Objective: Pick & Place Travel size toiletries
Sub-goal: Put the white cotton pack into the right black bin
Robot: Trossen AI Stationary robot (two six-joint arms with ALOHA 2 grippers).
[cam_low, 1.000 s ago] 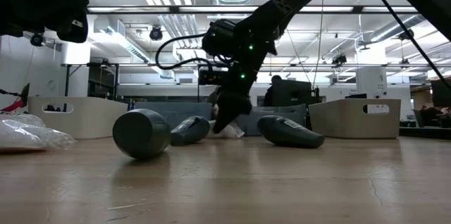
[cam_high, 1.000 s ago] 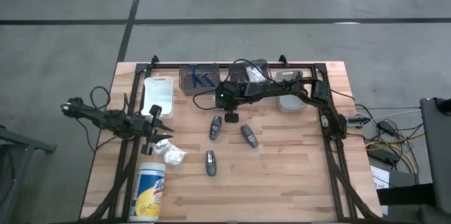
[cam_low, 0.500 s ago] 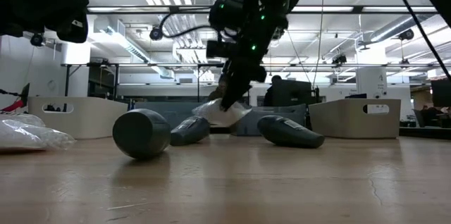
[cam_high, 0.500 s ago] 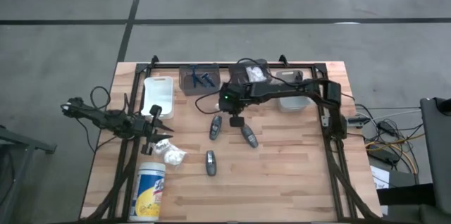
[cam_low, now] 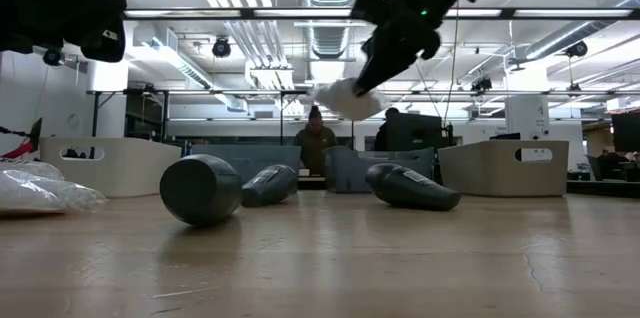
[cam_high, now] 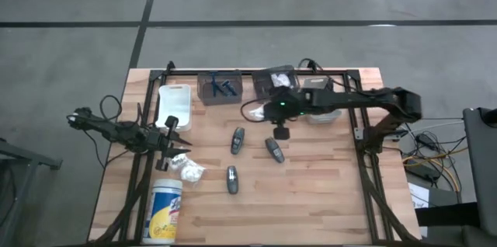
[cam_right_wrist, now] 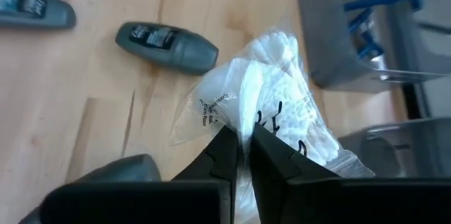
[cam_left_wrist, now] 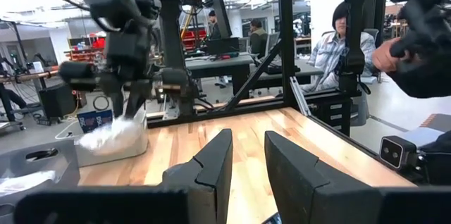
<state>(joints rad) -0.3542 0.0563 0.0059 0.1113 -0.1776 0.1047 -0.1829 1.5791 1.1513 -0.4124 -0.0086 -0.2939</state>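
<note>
1. White packet (cam_right_wrist: 264, 104) hangs pinched between the closed fingers of the right gripper (cam_right_wrist: 243, 155), lifted above the table (cam_high: 326, 193) near the grey tubes (cam_high: 273, 149).
2. Its lower end is cut off behind the fingers; the contents look like cotton swabs, though I cannot be sure.
3. Left gripper (cam_left_wrist: 245, 159) waits at the table's left edge, jaws slightly parted, holding nothing.
4. Another packet (cam_high: 189, 171) lies beside it.
</note>
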